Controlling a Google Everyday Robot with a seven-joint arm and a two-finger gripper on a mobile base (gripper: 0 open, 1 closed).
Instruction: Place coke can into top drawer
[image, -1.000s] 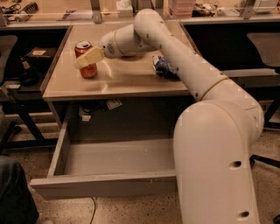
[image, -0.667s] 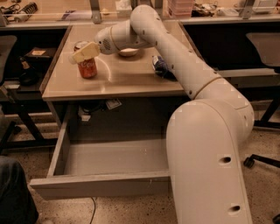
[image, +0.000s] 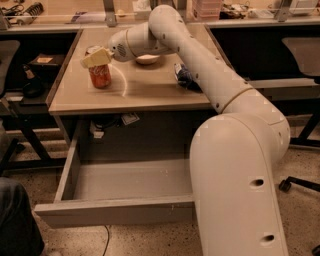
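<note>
The coke can stands upright on the left part of the beige desk top; it is red with white script and a silver top. My gripper is around the can's upper part, its cream-coloured fingers pointing left and covering part of the rim. The top drawer is pulled wide open below the desk, with a plain grey inside and a flat front panel. My big white arm reaches across the desk from the right front.
A white bowl sits behind my wrist at the desk's middle back. A blue crinkled bag lies to the right, partly behind my arm. Office chairs stand at the left and right. Cluttered desks line the back.
My gripper has swung left and slightly back, from in front of the can to around its upper part. The can and the drawer have not moved.
</note>
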